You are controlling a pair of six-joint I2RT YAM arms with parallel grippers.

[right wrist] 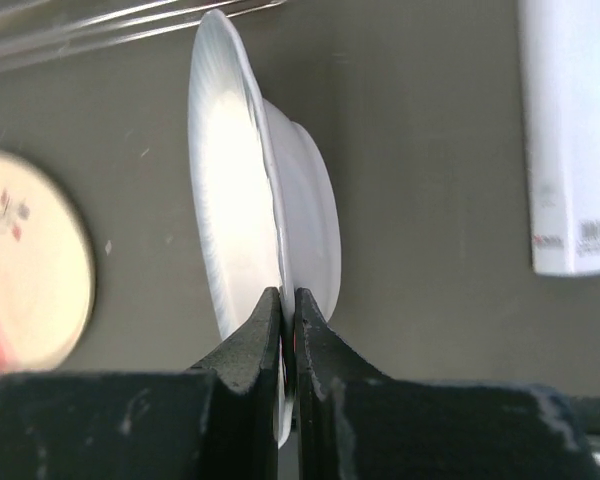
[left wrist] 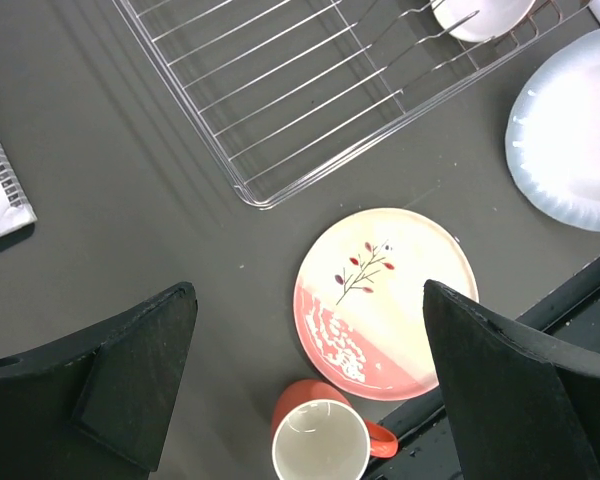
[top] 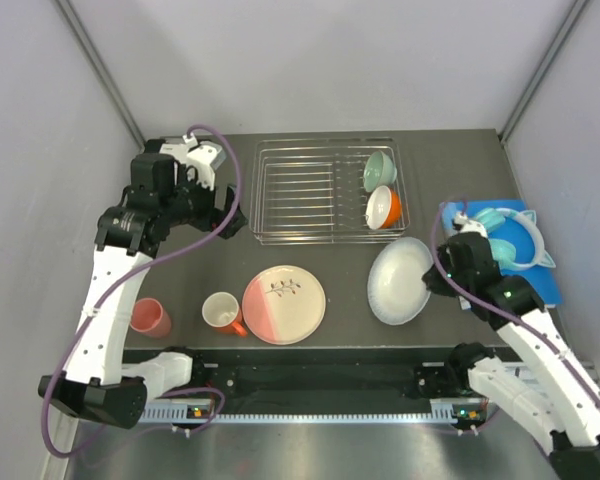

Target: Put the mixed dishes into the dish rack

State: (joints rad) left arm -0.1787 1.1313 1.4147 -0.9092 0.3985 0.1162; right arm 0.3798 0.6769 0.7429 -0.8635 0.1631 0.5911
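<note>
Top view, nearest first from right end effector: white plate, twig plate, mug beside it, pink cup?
1. white plate, gripped by the right end effector.
2. twig plate, centre.
3. orange mug, left of the twig plate.
4. pink cup, far left.
</note>
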